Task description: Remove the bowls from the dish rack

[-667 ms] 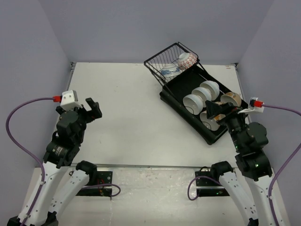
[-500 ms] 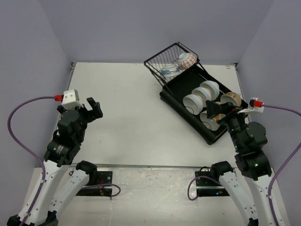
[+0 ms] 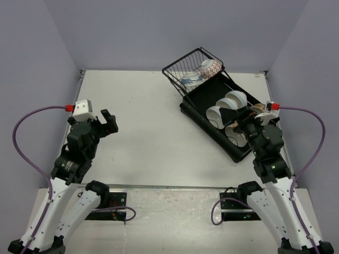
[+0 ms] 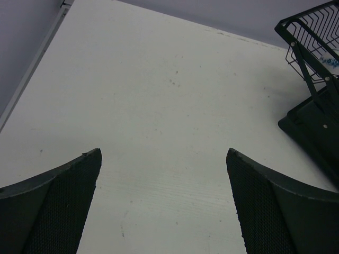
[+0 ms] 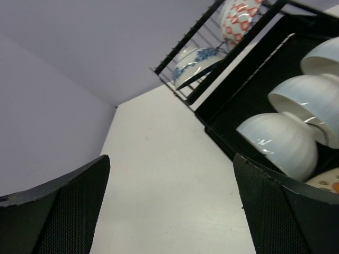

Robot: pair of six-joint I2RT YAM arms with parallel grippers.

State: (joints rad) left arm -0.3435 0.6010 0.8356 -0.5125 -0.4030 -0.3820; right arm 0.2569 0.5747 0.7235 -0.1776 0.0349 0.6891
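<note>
In the top view the table (image 3: 148, 132) lies bare across the centre and left of the frame. That gives the wide-spread left gripper (image 3: 108, 123) open passage up to the dish rack (image 3: 204, 126) at the right. There the white bowls (image 3: 217, 114) stand on edge close together under the spread right gripper (image 3: 233, 120), with only narrow gaps between them, and at upper centre the bars of the tilted wire basket (image 3: 170, 73) fence in two patterned bowls (image 3: 190, 80).
</note>
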